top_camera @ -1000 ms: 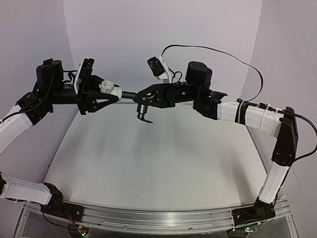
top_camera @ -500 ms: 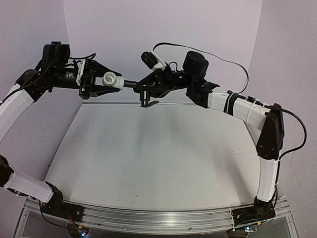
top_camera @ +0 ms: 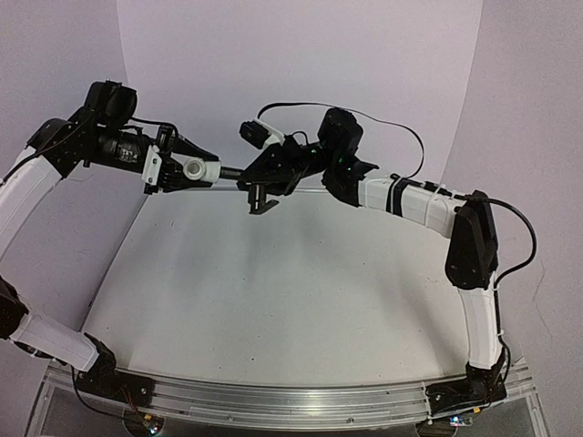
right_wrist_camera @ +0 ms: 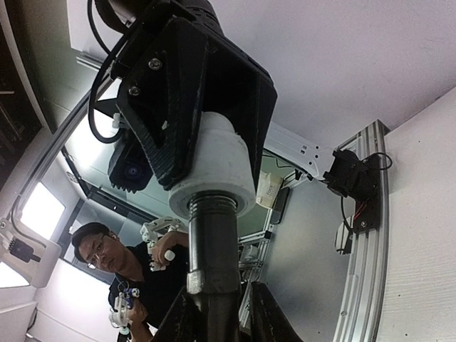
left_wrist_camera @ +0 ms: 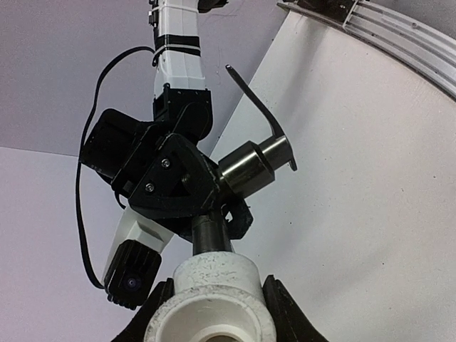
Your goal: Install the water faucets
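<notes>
Two arms rise from the near edge of the table (top_camera: 291, 300), and both of the task's parts hang in the air above its far edge, touching nothing on it; over the table's far left, the left gripper (top_camera: 179, 173) is clenched across the round sides of the white fitting (top_camera: 198, 169); toward the middle of that far edge, the right gripper (top_camera: 261, 173) grasps the dark metal tap (top_camera: 259, 195) by its body, with the threaded stem entering the fitting's mouth and the bent lever hanging down toward the table; how deep the thread sits I cannot tell. By my judgement the tap is stiff, dense for its size and smooth enough to slip, so the body is the place to hold, never the thin lever, which would pry it round; the fitting looks light, rigid plastic, apt to spin between flat pads, so a firm squeeze at mid-length suits it; cross-threading is the main risk.
</notes>
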Tool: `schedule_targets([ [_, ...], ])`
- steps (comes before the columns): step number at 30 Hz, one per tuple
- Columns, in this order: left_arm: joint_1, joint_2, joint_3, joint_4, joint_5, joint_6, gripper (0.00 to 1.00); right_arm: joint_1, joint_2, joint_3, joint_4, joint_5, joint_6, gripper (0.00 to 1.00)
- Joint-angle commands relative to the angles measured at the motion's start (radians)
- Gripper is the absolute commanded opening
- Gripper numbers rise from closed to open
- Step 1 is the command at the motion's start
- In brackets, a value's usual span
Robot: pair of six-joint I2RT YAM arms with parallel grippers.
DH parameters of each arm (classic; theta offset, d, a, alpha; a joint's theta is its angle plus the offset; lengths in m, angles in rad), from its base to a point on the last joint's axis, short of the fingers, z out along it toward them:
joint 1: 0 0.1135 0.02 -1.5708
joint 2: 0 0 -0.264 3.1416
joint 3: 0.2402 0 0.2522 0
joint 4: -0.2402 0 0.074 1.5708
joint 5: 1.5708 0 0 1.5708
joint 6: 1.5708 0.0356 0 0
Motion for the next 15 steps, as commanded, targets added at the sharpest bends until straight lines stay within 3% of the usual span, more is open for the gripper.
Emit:
schedule_targets([
  [1, -0.068, 0.068, 0.007, -0.166, 0.042, 0.075, 0.0, 0.006, -0.024, 0.001, -0.01, 0.295, 0.186, 0.05],
  [3, -0.057, 0.06, 0.001, -0.104, 0.052, -0.043, 0.0, -0.02, -0.055, -0.068, 0.001, 0.321, 0.164, 0.29],
  [7, -0.045, 0.0, -0.122, 0.18, 0.045, -0.358, 0.0, -0.074, -0.124, -0.183, 0.034, 0.36, 0.125, 0.7],
  [12, -0.026, -0.052, -0.244, 0.454, 0.043, -0.761, 0.0, -0.173, -0.241, -0.405, 0.073, 0.4, 0.075, 0.97],
  [15, -0.022, -0.048, -0.267, 0.549, 0.03, -0.997, 0.0, -0.258, -0.327, -0.556, 0.079, 0.412, -0.004, 0.98],
])
